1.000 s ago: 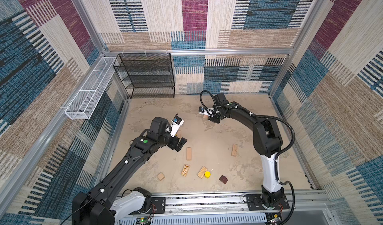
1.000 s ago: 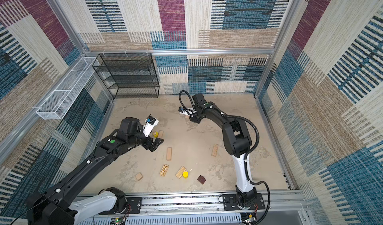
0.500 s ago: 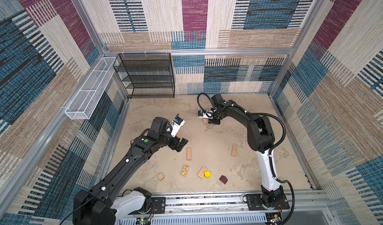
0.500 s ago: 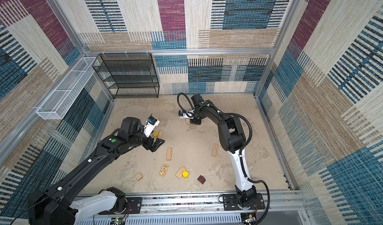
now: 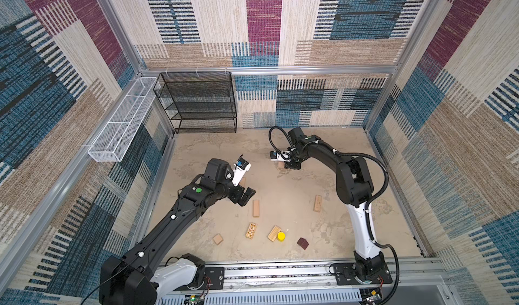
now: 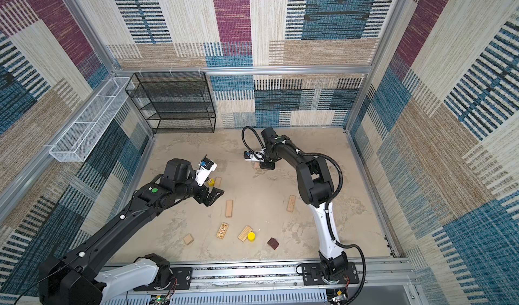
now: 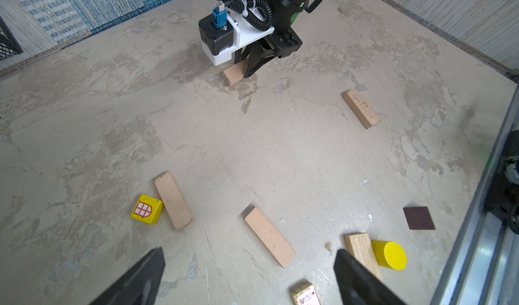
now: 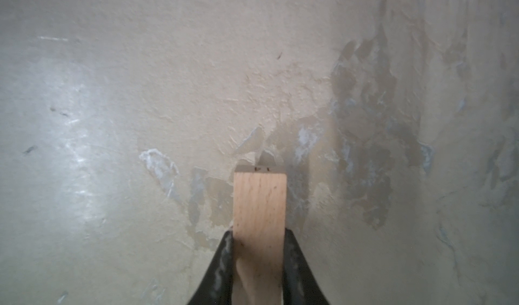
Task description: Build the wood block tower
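While no tower stands yet, both top views show my right gripper (image 5: 290, 166) low at the floor's far middle and my left gripper (image 5: 245, 196) spread wide, empty, above scattered wood blocks (image 5: 255, 208). Left wrist view: a pale plank (image 7: 232, 75) sits between the right jaws. Right wrist view: they pinch its sides (lifted or resting, I cannot tell). First piece, I judge; next, lay it flat, release squarely.
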